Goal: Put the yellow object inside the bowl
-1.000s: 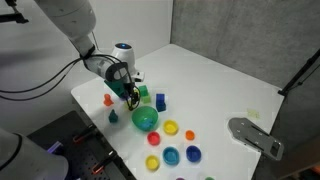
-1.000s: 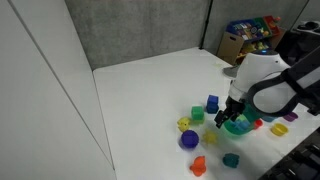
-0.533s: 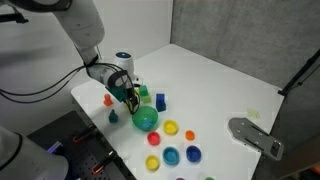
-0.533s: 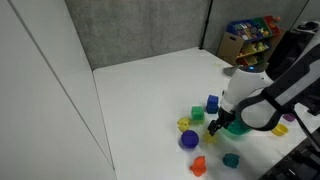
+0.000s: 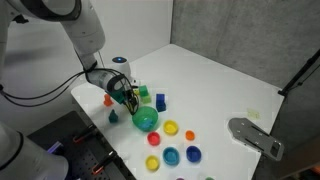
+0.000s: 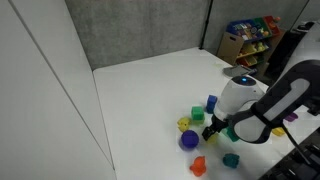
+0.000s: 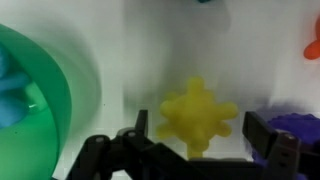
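While the arm is bent low over the cluster of toys, the gripper is caught in the wrist view with its jaws held apart and nothing clamped. The yellow object, a small spiky pale-yellow piece, is seen lying on the white table in the gap between the two dark fingers. No contact can be made out on either side, though the blur at the fingertips makes that hard to judge. Just to the left of it the bowl is shown, its teal-green rim close beside the piece but apart from it, and a blue shape is glimpsed inside. A purple piece is placed close on the right, behind the right finger, and an orange piece is cut off at the far right edge. In the first exterior view the yellow object is hidden by the gripper, which is lowered close to the tabletop right beside the bowl.
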`<act>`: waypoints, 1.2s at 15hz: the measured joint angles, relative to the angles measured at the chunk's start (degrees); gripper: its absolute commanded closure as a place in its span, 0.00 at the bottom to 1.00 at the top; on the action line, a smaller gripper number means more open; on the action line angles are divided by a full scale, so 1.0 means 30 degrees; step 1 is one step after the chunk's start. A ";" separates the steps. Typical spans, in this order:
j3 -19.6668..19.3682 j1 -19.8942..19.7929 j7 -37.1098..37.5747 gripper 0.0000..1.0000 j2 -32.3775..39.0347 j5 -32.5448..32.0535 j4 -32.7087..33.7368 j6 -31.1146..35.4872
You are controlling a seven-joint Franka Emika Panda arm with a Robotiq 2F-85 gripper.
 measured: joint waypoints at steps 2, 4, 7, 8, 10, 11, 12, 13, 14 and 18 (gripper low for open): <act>-0.0385 0.0472 0.0000 0.51 0.0255 0.0000 0.0108 0.0302; -0.0725 0.0906 0.0001 0.61 0.0272 0.0000 0.0154 0.0417; -0.0905 0.1235 0.0005 0.73 -0.0061 0.0000 0.0163 0.0419; -0.0846 0.1229 0.0005 0.74 -0.0311 0.0000 0.0133 0.0416; -0.0651 0.1173 0.0005 0.82 -0.1074 0.0001 -0.0035 0.0376; -0.0527 0.1126 0.0005 0.82 -0.1544 0.0002 -0.0186 0.0349; -0.0370 0.1034 0.0005 0.84 -0.2035 0.0011 -0.0393 0.0306; -0.0135 0.0841 0.0005 0.85 -0.2613 0.0042 -0.0646 0.0187; 0.0120 0.0591 0.0005 0.85 -0.3228 0.0085 -0.0939 0.0018; 0.0450 -0.0358 0.0005 0.85 -0.6205 0.0197 -0.2517 -0.1135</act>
